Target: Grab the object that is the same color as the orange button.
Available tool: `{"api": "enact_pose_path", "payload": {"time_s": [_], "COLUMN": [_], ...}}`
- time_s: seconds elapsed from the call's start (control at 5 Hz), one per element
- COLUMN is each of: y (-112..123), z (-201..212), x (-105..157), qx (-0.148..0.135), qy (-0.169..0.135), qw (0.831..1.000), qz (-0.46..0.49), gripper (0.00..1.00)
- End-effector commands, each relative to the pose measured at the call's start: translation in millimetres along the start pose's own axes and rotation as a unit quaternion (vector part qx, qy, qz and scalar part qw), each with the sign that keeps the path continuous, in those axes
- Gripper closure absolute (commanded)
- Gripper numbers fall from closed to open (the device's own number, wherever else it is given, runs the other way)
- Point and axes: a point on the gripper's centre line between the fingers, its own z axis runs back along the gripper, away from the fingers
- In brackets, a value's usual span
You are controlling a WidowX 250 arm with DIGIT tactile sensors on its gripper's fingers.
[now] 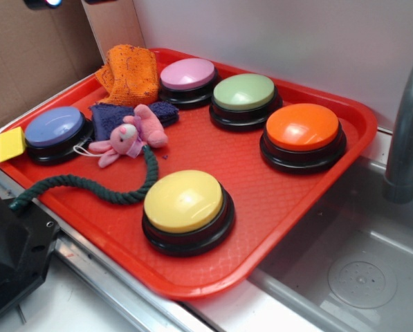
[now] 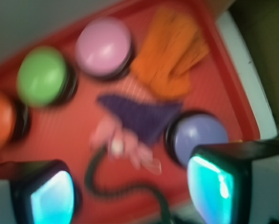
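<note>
The claw [image 2: 130, 191] hung wide open and empty above the tray [image 1: 213, 159], since the orange cloth [image 1: 130, 72] lay bunched at its eleven o'clock corner, well apart from the orange button [image 1: 303, 128] at three o'clock.

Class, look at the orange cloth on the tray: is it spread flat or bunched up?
Bunched up. The orange cloth stands in a crumpled heap at the red tray's back corner, not lying flat.

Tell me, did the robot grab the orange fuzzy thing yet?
Not yet. The orange cloth lies untouched at the tray's back corner, beside the pink button. The hand is open and empty, high above the tray, fingers apart. Left to do: move over the cloth, go down, and close on it.
</note>
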Motion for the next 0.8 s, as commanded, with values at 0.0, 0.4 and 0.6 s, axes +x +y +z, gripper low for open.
{"api": "enact_pose_path", "payload": {"time_s": [0.0,0.4,0.6], "y": [36,59,67], "z": [-31,-87,-106], "x": [72,98,101], "qx": [0.008,-0.001,-0.005], "qy": [-0.093,-0.058,-0.04], "qw": [0.985,0.973,0.97], "qz": [0.148,0.224,0.24], "gripper": [0.0,0.0,0.0]}}
